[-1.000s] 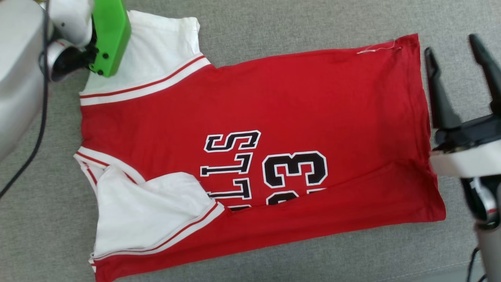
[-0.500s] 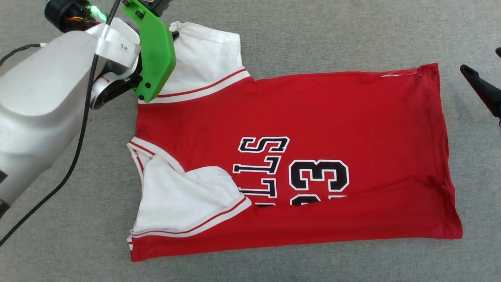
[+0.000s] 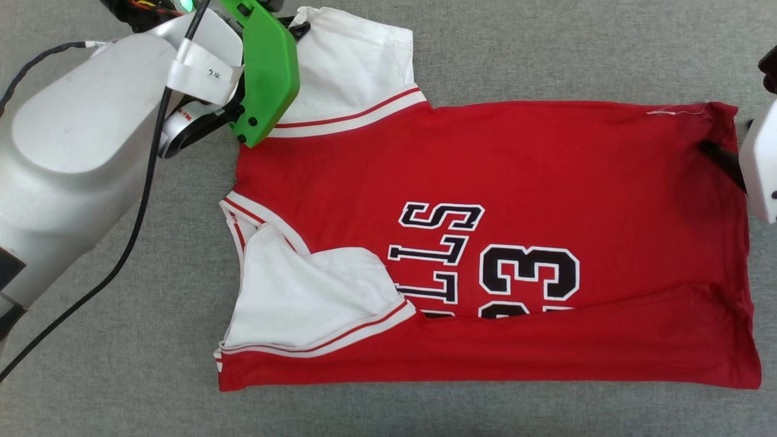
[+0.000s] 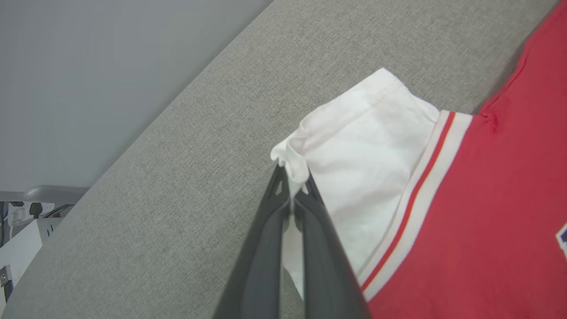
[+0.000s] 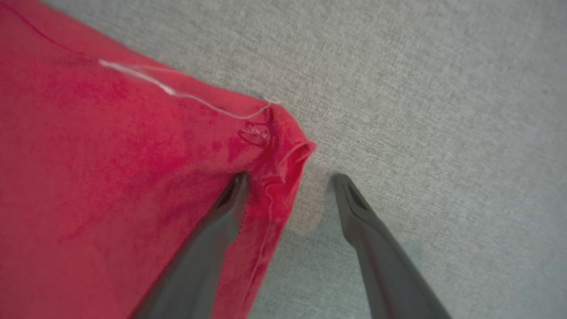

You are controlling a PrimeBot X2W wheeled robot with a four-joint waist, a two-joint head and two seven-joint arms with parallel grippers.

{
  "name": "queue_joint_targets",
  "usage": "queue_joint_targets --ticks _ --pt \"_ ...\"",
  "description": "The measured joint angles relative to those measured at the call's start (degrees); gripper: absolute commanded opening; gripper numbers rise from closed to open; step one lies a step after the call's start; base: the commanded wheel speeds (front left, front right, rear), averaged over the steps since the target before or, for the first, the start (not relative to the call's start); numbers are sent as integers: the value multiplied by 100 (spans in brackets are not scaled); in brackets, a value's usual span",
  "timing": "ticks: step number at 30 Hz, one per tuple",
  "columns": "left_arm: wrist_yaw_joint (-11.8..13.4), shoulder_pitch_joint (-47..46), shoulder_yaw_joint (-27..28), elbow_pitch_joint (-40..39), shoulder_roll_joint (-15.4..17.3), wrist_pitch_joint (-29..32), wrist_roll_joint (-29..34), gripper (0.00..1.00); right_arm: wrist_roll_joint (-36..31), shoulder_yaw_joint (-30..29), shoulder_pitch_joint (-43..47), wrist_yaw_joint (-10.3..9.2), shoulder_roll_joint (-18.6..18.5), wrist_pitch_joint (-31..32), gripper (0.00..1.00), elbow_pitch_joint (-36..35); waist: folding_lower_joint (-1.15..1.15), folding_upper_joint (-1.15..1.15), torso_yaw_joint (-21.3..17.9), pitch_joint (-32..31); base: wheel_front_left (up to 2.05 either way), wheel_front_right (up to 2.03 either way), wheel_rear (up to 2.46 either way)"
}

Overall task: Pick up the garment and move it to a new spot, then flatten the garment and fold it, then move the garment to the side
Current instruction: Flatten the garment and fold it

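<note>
So the garment (image 3: 498,182) is lying printed side up on the grey fabric-topped table (image 3: 546,48), with the collar end toward my left and the hem toward my right. The near long edge is folded up over the front, so it cuts off the bottom of the black lettering (image 3: 428,252) and the number (image 3: 528,273). The near sleeve (image 3: 303,297) is tucked in over the chest. The far sleeve (image 3: 352,67) sticks out flat onto the table.

Left claw (image 4: 291,179) is clenched on the outer corner of that far sleeve. In the left wrist view a little white bunch of fabric pokes out past the pinched fingertips. From the head cam, the grab itself shows just past the green bracket (image 3: 267,73) on that wrist, and the pale forearm (image 3: 67,164) and a black cable (image 3: 136,206) come in from the left.

Right claw (image 5: 291,176) is spread wide at the far hem corner, gripping nothing. One finger (image 5: 212,230) rests on the red cloth, and the other sits on bare table just off the edge. A loose white thread (image 5: 177,93) runs along that corner.
</note>
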Motion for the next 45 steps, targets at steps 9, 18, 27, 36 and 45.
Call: queue_joint_targets --ticks 9,18,27,36,45 --pt "0 9 -3 65 33 -24 67 0 415 363 -93 -9 -156 -364 9 268 0 0 79 114 0 0 0" --pt "-1 247 -2 219 163 -404 68 0 391 528 -83 9 55 -1675 0 646 0 0 -14 -261 0 0 0" --pt "-1 936 -2 129 256 -812 -182 0 416 553 606 8 -38 -2618 0 697 0 0 13 -981 0 0 0" --pt "256 1970 -3 -598 657 -1058 -244 0 464 470 1481 8 -124 -3009 0 478 0 0 98 -1673 0 0 0" --pt "814 3527 -5 -1482 1023 -1158 -282 0 573 103 2727 8 -188 -3104 0 141 -1 0 261 -2281 0 0 0"
